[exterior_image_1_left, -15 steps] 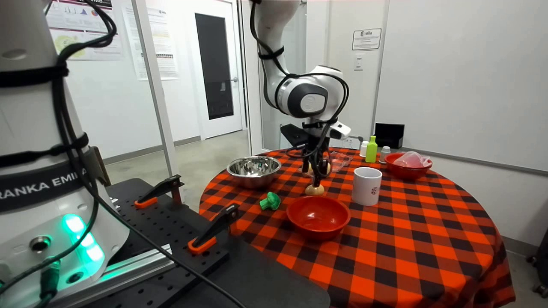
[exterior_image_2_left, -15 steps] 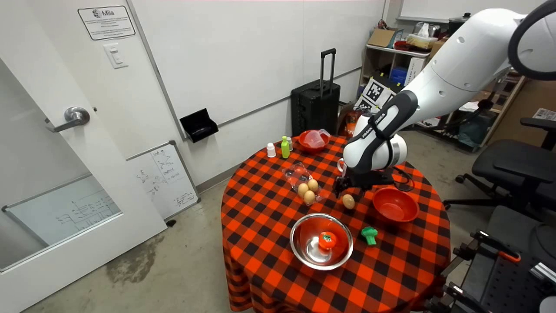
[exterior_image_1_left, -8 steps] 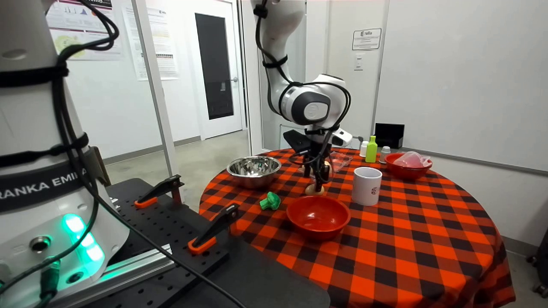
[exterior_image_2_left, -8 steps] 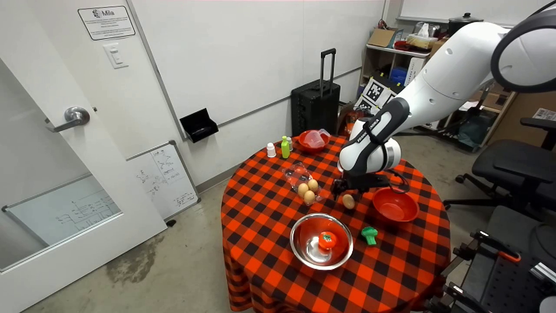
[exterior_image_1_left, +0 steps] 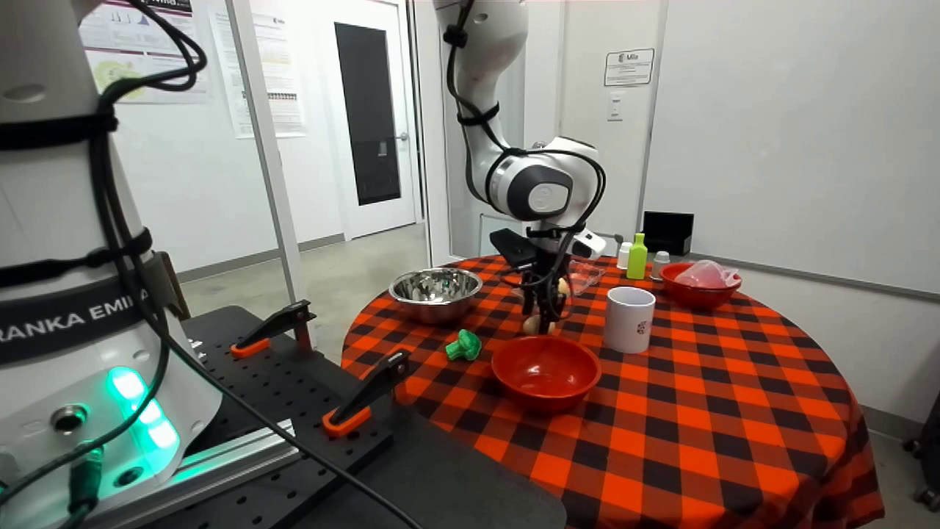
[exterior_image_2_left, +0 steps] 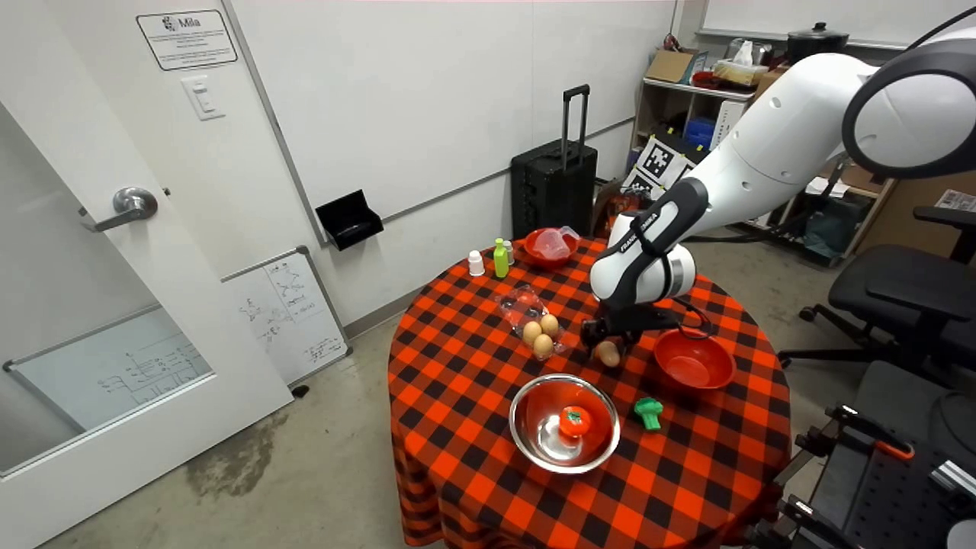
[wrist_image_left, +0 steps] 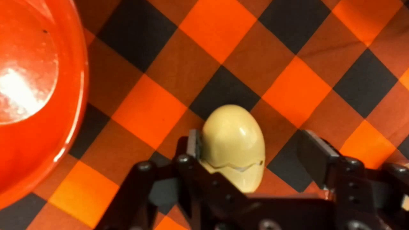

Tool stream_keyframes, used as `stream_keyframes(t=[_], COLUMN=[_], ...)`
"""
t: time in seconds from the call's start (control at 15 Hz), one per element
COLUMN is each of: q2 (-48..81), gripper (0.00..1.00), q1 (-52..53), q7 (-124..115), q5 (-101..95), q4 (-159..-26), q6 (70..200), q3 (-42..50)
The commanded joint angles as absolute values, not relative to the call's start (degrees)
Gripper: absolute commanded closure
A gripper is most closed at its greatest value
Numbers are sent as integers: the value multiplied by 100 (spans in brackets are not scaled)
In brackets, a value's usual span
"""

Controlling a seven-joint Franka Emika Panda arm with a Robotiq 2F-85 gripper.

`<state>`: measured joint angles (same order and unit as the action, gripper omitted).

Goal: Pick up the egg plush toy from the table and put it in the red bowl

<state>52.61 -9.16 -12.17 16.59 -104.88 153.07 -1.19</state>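
Observation:
The egg toy is cream-yellow with a zigzag crack line. It lies on the checked tablecloth, also visible in both exterior views. My gripper is open around it, fingers low on either side. The egg is against or very close to the left finger in the wrist view, with a wide gap to the right finger. Part of its lower end is hidden behind the gripper. The red bowl stands beside the egg, also seen in an exterior view and at the left of the wrist view.
A green broccoli toy and a steel bowl holding a tomato toy are nearby. A white mug stands beside the red bowl. Several eggs lie in a clear carton. Bottles and another red bowl stand farther off.
My gripper has moved down over the egg, so its fingers are now low at the egg's sides. The egg has shifted slightly. The bowls and the other objects have not moved.

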Motion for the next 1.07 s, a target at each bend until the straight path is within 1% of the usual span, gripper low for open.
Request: stream_keyframes(t=[0.0, 0.2, 0.47, 0.8, 1.0], q2=[5445, 5476, 5229, 4228, 3537], gripper=[54, 77, 77, 77, 77], q1=[-868, -866, -875, -663, -436], q7=[-1249, -1253, -1194, -1298, -1510], q5=[1703, 1704, 1742, 1689, 1592], q4=[-10190, -10147, -10397, -11475, -12205], q6=[15097, 15057, 15155, 15626, 15738], q3=[-69, -63, -115, 43, 315])
